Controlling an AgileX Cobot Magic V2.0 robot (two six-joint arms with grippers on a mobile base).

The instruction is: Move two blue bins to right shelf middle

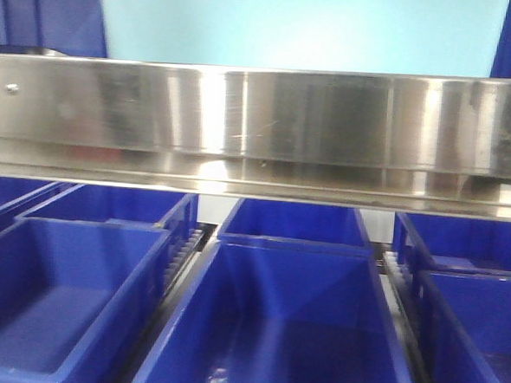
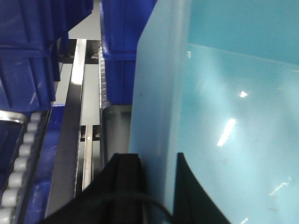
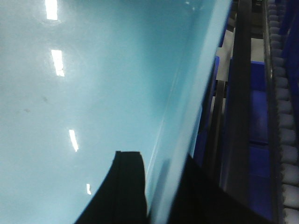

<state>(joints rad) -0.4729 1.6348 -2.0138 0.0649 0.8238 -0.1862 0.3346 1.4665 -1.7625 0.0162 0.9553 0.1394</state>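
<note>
One pale blue bin [image 1: 300, 25] shows above and behind the steel shelf rail [image 1: 260, 114], over the tier of royal-blue crates [image 1: 273, 323]. No second bin is seen. The bin is judged light, glossy and somewhat flexible, hence prone to slip. The side walls under the rim offer the soundest hold. The left jaws straddle its left wall and the right jaws its right wall, each clamped on the plastic, with both wrists reaching forward alongside.

No readable text, labels or numbers anywhere.
</note>
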